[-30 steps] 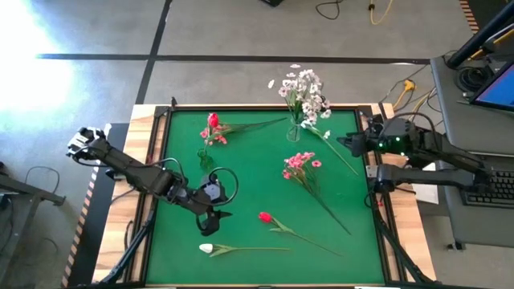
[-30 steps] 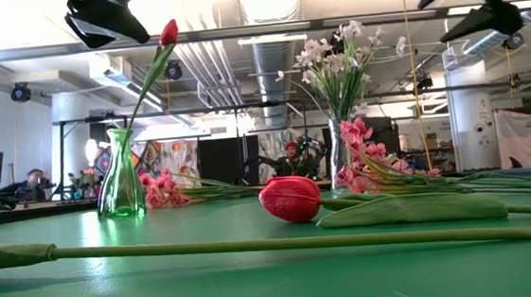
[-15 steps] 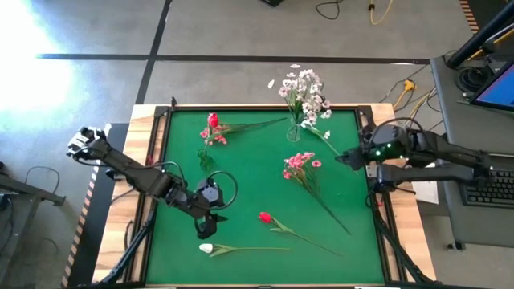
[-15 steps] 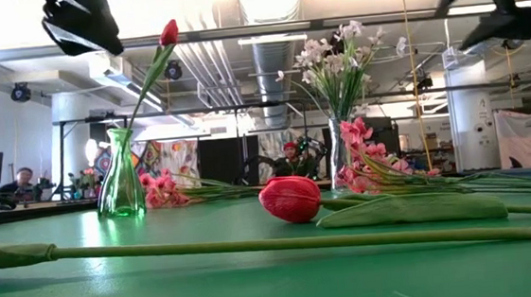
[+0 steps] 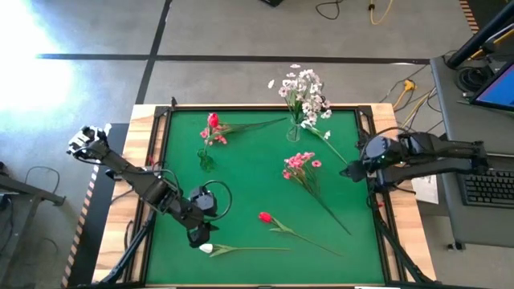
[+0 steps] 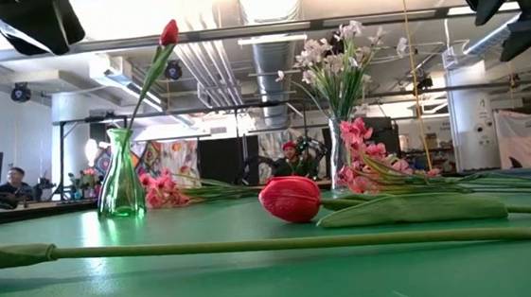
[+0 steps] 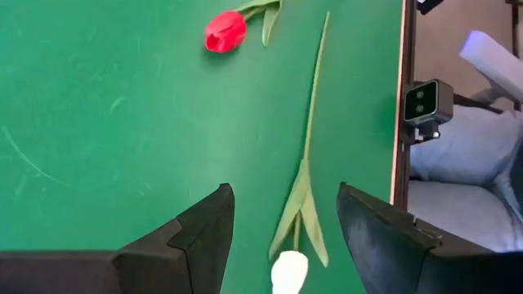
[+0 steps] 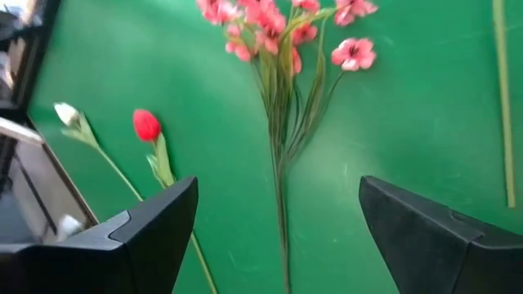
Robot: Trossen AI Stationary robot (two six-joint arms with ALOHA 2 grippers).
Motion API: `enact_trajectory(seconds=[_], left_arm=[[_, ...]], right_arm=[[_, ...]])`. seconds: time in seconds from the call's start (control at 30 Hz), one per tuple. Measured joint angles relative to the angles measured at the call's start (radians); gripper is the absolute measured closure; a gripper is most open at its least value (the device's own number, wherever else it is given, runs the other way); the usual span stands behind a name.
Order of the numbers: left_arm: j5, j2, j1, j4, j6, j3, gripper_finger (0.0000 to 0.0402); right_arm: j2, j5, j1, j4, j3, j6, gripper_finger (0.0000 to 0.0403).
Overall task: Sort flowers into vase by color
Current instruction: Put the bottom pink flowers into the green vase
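**Left hand poised over the white bud; pink spray lined up under the right hand**

A poor grasp is the main risk judged from here. The white bud (image 7: 289,271) lies between the fingers of the left hand (image 7: 282,245), yet the thin stem (image 7: 315,98) runs away from it along the tabletop (image 5: 249,168). If the fingers are closed on the blossom rather than the stem, the bud could be crushed or could slip free. A descent that is too deep would press the fingertips into the green surface. The red tulip (image 5: 265,217) lies just beside this flower, near the middle of the near half, and its stem could be dragged along.

The left hand is seen near the left, close to the near edge, with its fingers spread fairly wide. Nothing is held, and contact with the bud cannot be told.

The right hand (image 5: 350,171) is held at the right edge of the tabletop, opened wide and empty. The pink spray (image 8: 282,33) is framed between its fingers, well below them.

A red flower already stands in the green vase (image 6: 119,186) at the far left, with a pink cluster (image 5: 215,136) lying beside it. White sprays fill the clear vase (image 5: 295,131) at the far edge.
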Motion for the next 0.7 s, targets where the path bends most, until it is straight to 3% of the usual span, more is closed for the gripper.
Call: enact_trajectory(seconds=[0.33,0.57,0.7], left_arm=[[0.048,0.000,-0.053,-0.002,-0.059,0.000,0.0196],[0.080,0.000,-0.110,-0.021,-0.138,0.000,0.0196],[0.065,0.000,-0.130,-0.022,-0.157,0.000,0.0196]], right_arm=[[0.186,-0.018,0.214,0.027,0.000,-0.014,0.0074],[0.338,-0.016,0.357,0.290,0.000,-0.083,0.0076],[0.411,0.058,0.429,0.424,0.000,-0.144,0.0076]])
